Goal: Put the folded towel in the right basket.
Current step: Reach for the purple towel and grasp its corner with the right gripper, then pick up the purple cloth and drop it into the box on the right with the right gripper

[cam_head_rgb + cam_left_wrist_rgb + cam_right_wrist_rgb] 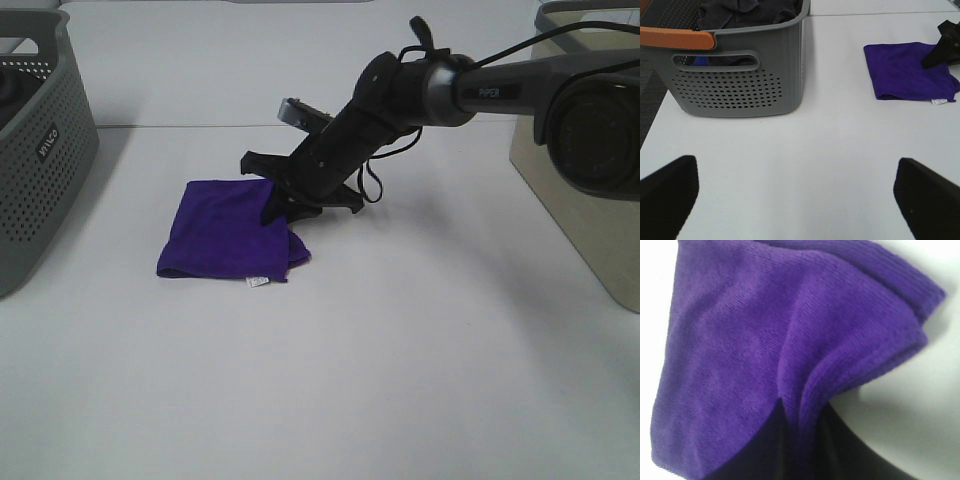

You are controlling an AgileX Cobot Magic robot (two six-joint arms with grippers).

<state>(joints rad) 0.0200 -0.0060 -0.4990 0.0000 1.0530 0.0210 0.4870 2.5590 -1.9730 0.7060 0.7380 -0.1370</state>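
Two right fingers (272,210) clamp the right edge of the near-square towel (220,232), tag (257,282) toward camera.

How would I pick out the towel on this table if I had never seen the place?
Start from the white table with a grey basket at the left and a beige basket at the right. Between them, nearer the grey one, lies the purple towel, folded. It is the only coloured cloth on the tabletop, with a small white label at its front edge.
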